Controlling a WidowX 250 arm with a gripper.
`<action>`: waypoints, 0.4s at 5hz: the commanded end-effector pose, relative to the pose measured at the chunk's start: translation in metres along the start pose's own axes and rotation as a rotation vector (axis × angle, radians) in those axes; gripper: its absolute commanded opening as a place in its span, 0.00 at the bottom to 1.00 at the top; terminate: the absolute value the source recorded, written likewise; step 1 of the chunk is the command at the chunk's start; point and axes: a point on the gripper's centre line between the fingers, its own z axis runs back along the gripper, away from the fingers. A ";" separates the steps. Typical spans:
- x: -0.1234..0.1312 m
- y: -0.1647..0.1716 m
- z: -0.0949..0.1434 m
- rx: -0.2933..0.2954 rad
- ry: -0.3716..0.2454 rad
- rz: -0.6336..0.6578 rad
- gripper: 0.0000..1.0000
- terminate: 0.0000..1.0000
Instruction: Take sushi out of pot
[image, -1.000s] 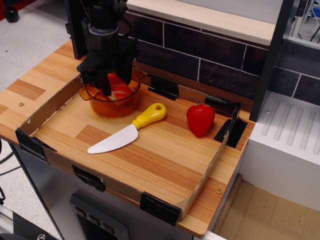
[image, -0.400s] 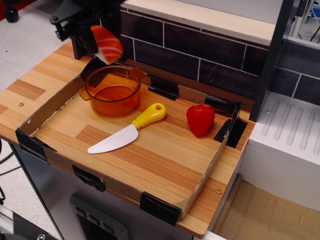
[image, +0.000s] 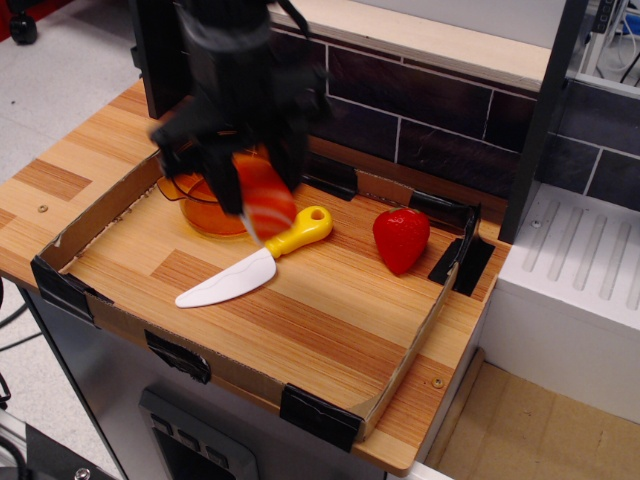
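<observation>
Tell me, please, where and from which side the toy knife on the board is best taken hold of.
Grip the knife by its yellow handle, coming straight down from above. It lies flat on the wooden board, so only a top approach fits, and the handle is thicker and rounder than the thin white blade. Close across the handle's width. The end effector hangs near it now, holding the sushi.

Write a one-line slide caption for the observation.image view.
End effector holds the sushi above the tray, just right of the orange pot, near the toy knife and strawberry.
</observation>
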 end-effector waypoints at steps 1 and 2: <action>-0.026 -0.011 -0.044 0.039 0.003 -0.230 0.00 0.00; -0.032 -0.018 -0.058 0.007 -0.015 -0.290 0.00 0.00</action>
